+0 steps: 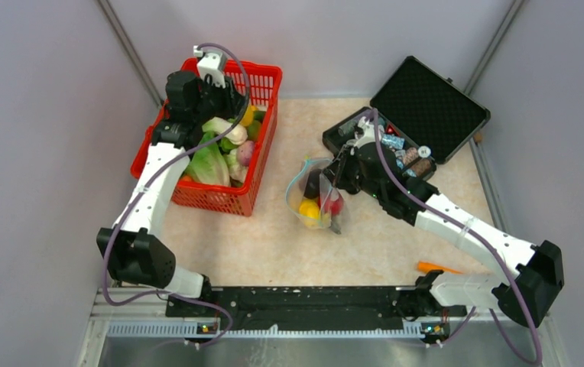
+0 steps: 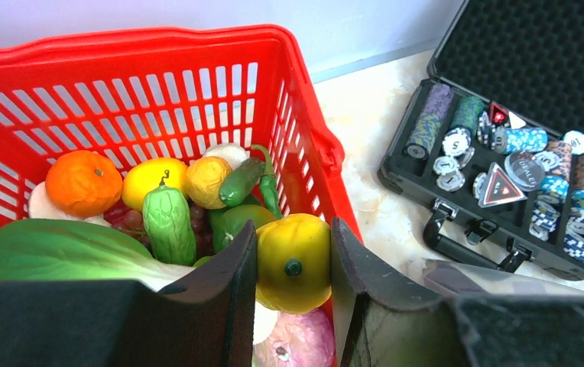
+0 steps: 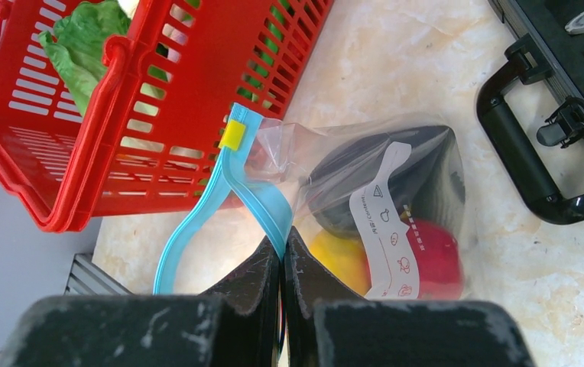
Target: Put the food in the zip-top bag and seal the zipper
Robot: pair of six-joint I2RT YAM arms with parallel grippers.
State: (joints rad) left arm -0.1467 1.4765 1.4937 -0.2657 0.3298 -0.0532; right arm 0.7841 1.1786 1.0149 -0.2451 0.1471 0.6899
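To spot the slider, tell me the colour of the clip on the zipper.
The clip is yellow; right wrist view shows it best.

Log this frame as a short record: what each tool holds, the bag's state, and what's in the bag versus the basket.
left tool: shut on yellow fruit, above red basket
right tool: pinched shut on zipper
zip-top bag: mouth open, unsealed, on the table beside the basket
in bag: eggplant, yellow piece, red round piece
in basket: orange, cucumber, leafy greens, more
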